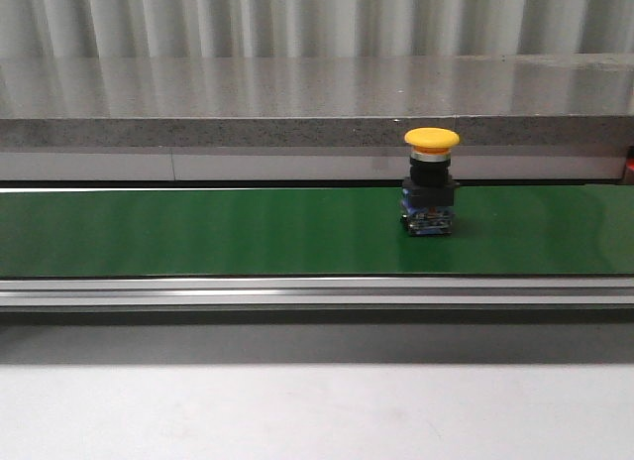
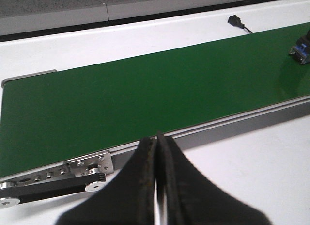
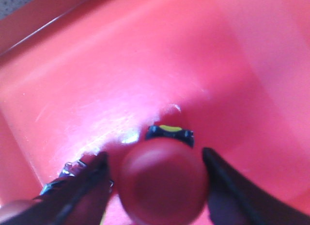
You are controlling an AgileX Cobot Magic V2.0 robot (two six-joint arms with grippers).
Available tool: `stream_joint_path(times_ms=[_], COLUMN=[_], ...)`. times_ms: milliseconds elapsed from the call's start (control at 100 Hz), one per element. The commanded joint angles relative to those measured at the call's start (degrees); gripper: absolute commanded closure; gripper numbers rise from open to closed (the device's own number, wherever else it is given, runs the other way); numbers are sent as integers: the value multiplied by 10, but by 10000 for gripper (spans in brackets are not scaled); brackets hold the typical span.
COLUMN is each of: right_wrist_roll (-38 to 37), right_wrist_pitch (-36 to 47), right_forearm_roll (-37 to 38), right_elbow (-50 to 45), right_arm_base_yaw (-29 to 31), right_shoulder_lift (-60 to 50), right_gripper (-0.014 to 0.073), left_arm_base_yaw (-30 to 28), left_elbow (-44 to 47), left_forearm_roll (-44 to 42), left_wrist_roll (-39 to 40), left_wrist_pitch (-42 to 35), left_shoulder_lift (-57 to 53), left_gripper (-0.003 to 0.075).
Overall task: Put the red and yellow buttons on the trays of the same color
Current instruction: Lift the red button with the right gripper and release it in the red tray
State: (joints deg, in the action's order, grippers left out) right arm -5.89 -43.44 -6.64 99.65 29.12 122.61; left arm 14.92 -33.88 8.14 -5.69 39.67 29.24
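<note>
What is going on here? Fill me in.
A yellow button stands upright on the green belt, untouched. The left gripper hangs shut over the belt's near edge, holding nothing. The right gripper is down inside the red tray, its fingers spread either side of a red button; whether they touch it is unclear.

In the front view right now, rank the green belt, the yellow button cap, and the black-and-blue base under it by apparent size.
1. Green belt, by far the largest, spanning the full picture width.
2. Black-and-blue base, taller than the cap is thick.
3. Yellow button cap, about as wide as the base but thin.
</note>
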Motion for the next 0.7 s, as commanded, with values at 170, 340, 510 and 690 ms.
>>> stream_joint_path(times_ms=[170, 340, 510, 690], right_wrist_roll=[0, 0, 1, 12], right_wrist_pitch=[18, 1, -8, -5], right_forearm_roll=[-2, -2, -2, -2], right_elbow=[17, 12, -16, -73], right_arm_base_yaw=[5, 5, 3, -9], right_shoulder_lift=[-62, -96, -154, -225], right_gripper=[85, 85, 85, 85], left_arm_base_yaw=[5, 5, 5, 5], left_elbow=[-15, -15, -15, -15], left_forearm_roll=[9, 9, 9, 9], left_wrist_roll=[2, 2, 2, 2], left_wrist_pitch=[-36, -36, -36, -36], left_shoulder_lift=[1, 1, 1, 1], left_gripper=[740, 740, 740, 740])
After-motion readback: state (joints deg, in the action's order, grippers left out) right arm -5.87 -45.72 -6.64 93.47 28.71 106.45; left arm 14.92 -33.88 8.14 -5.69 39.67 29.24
